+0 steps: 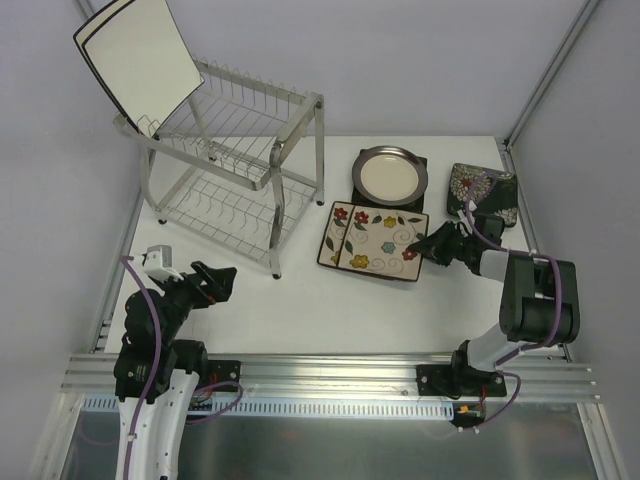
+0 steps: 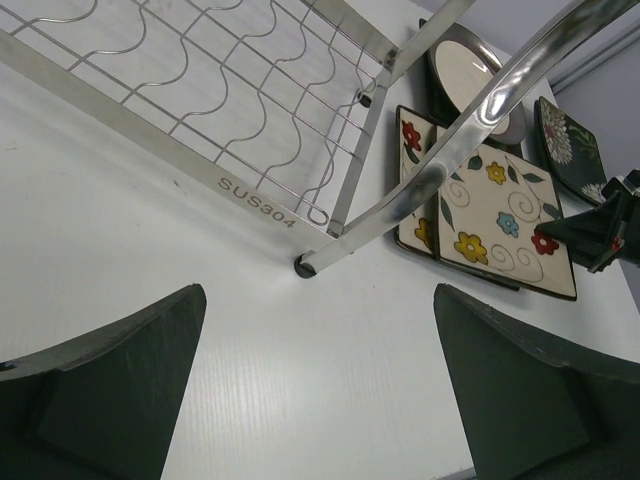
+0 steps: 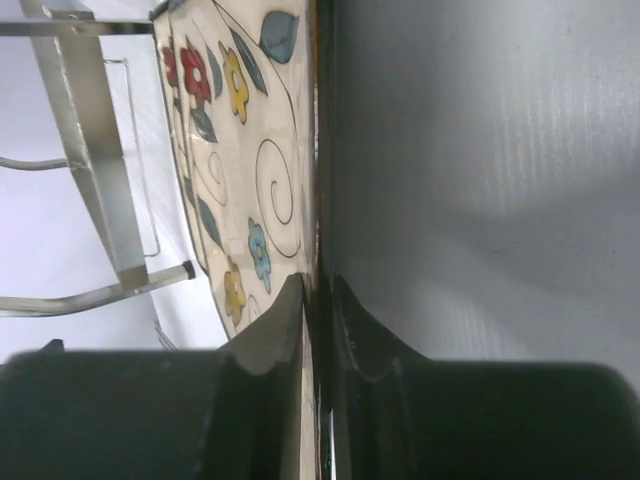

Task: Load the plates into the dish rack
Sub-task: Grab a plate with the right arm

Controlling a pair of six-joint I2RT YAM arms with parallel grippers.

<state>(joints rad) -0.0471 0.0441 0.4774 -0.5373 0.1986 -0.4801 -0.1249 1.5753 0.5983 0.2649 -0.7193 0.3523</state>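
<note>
Close up, my right gripper (image 3: pixel 318 290) pinched the rim of the flower plate (image 3: pixel 240 150) lying by the dish rack (image 1: pixel 276 200); it seemed hard, heavy, slippery, easy to break; my left gripper (image 2: pixel 320 390) hung open

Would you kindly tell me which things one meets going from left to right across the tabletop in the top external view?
dish rack → cream flowered plate → dark plate with white blooms
</note>
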